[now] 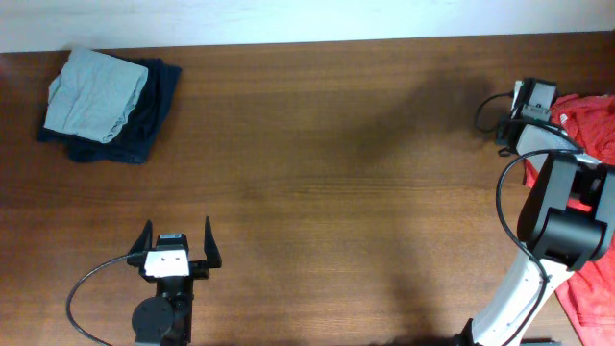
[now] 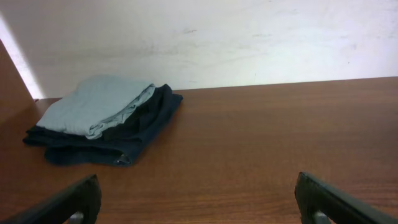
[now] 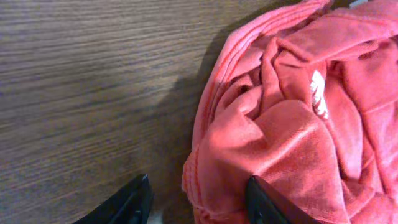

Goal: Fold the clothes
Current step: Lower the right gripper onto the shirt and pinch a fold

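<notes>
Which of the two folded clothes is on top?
The pale grey-green garment lies on top; the dark navy garment is underneath, sticking out along its edges.

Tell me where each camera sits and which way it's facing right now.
Overhead: fixed above the table, looking straight down; left arm, left gripper and right arm show.
Left wrist: low on the left arm, facing across the table to the wall; own fingertips show, grey-green garment on navy garment ahead.
Right wrist: on the right arm, looking down at crumpled orange-red clothes; right gripper fingertips show.
Shared: overhead and left wrist both see the folded garments; overhead and right wrist the orange-red clothes.
</notes>
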